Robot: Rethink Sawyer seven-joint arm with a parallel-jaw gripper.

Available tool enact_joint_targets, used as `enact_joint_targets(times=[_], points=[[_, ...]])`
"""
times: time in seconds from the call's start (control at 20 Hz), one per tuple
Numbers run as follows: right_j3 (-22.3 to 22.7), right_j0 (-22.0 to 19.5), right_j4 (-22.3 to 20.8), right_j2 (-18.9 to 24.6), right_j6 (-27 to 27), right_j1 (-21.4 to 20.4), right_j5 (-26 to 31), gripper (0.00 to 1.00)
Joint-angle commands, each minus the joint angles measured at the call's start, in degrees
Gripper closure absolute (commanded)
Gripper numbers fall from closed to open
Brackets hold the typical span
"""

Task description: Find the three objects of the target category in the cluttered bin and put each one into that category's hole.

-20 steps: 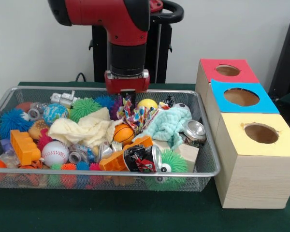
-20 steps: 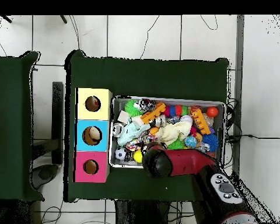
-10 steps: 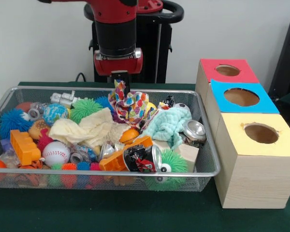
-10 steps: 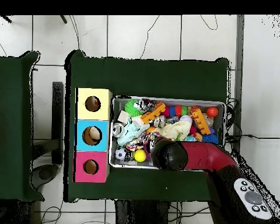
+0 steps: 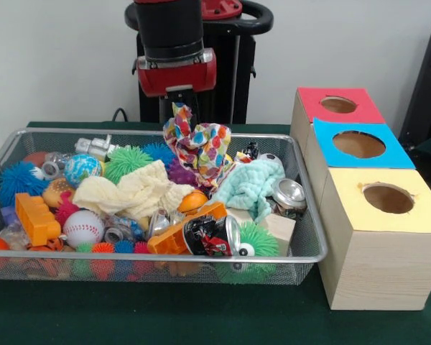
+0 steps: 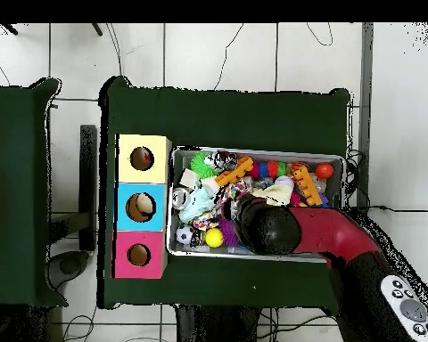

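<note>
Patterned cloth (image 5: 199,146), bright with dots and stripes, hangs from your gripper (image 5: 179,101), pinched by its top corner above the wire bin (image 5: 310,223). The fingers are closed narrow on that corner. The cloth's upper part is clear of the clutter; its lower folds reach down to the pile, and you cannot tell whether they are touching it.

Below and beside the hanging cloth:
- cream cloth (image 5: 133,191), spread over the pile toward the picture's left
- mint cloth (image 5: 252,185), on the picture's right, draped against a crushed silver can (image 5: 289,194)
- small orange ball (image 5: 193,201) just under the hanging folds
- green spiky ball (image 5: 125,159) and purple spiky ball (image 5: 158,151) near the bin's far rim

The bin is packed rim to rim; no bare mesh floor shows in the front view. From overhead, the arm (image 6: 307,233) covers the bin's middle and the rim nearest the robot's base.

Outside the bin, at the picture's right in the front view, three boxes stand in a row just beside its end wall: yellow box (image 5: 385,197) nearest the camera, blue box (image 5: 359,146) in the middle, red box (image 5: 338,105) farthest. Each has a round hole in its top. Open green tabletop (image 5: 165,313) runs along the bin's near side.
</note>
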Motion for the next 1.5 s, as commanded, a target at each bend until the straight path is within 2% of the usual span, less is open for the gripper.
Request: enact_joint_targets(times=[0.05,0.35,0.6,0.7,0.95,1.25,1.5], points=[[9.14,-8.43,3.81,13.21,-11.45,-1.96,7.53,1.0],[12.65,-15.8,7.56,23.96,-11.68,-1.7,9.71,1.0],[13.48,-17.76,6.24,26.55,-10.16,-0.86,9.41,1.0],[13.81,-17.29,6.07,26.73,-7.45,0.06,7.64,1.0],[12.77,-13.5,5.63,24.71,-2.31,0.3,5.95,1.0],[7.52,-1.9,3.7,15.56,6.67,1.58,1.8,1.0],[4.01,5.91,6.08,10.16,11.94,0.82,1.43,1.0]])
